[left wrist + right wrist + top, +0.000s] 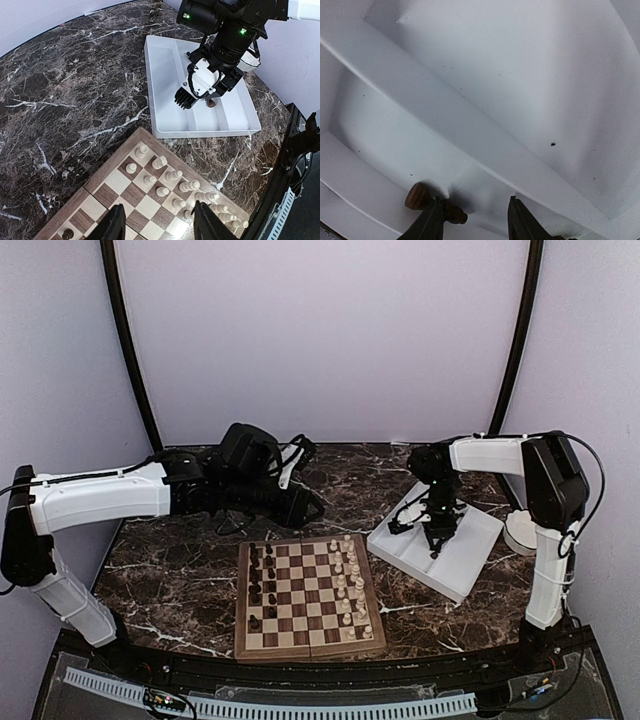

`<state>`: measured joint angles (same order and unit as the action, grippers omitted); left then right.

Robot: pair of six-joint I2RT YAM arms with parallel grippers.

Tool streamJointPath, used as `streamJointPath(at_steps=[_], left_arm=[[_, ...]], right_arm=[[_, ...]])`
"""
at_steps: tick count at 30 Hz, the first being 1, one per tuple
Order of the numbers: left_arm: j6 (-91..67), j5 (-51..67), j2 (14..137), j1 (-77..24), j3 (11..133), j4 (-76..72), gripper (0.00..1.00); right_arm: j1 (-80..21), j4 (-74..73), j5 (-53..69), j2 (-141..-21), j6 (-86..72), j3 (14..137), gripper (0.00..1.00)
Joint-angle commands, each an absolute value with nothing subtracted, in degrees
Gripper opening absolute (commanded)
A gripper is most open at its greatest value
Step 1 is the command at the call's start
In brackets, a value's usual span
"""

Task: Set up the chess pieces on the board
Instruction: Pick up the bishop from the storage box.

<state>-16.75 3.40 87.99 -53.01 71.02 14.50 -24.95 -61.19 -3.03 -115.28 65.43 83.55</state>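
My right pincer is down inside the white divided tray, pointing at the tray floor. Its jaws are spread and pinch nothing. One dark piece lies on its side in a long tray compartment. Its round end is outside one finger and its other end pokes into the gap, right against that finger. It's not clamped, and the other finger is well clear of it. I can't tell for sure which compartment that is. The tray sits on the dark marble table, near the right side of the board and not touching it, turned at an angle to it. My left pincer hangs above the board with its jaws spread and nothing held, checks and white pieces showing between the fingers. The board lies flat at the middle of the table, close to my bases. The dark chess pieces stand upright in two files along the board's left side. The cream-white pieces stand in two files along its right side, and the middle squares are bare. All of them are too small to tell types or count. In the left wrist view, most of the white ones sit just ahead of the fingers.
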Motion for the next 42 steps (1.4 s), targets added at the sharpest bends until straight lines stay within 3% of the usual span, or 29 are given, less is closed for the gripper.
streamJointPath(at_steps=[1, 8, 22, 27, 33, 38, 42], left_arm=[[-16.4, 2.9, 85.0, -52.9, 70.0, 12.9, 0.49], [-16.2, 3.8, 85.5, -52.8, 69.9, 11.9, 0.48], [-15.9, 5.7, 85.5, -52.8, 68.7, 10.5, 0.48], [-15.8, 5.5, 85.4, -52.8, 68.4, 10.6, 0.48], [-15.9, 5.3, 85.5, -52.8, 68.1, 10.2, 0.48], [-16.5, 5.7, 85.5, -52.9, 68.0, 10.1, 0.48], [-16.8, 5.3, 85.3, -52.9, 67.4, 9.5, 0.48]], right_arm=[[-24.9, -55.9, -0.7, -114.3, 61.2, 84.6, 0.45], [-24.2, -61.9, 5.4, -111.2, 59.3, 90.0, 0.44], [-25.1, -67.1, -4.0, -115.7, 65.5, 87.0, 0.5], [-25.5, -62.9, -3.7, -114.4, 65.8, 82.6, 0.47], [-26.4, -54.6, -4.6, -112.7, 65.9, 76.1, 0.39], [-26.4, -53.1, -3.9, -112.1, 64.7, 75.3, 0.15], [-26.3, -53.3, -0.9, -109.5, 63.9, 75.4, 0.06]])
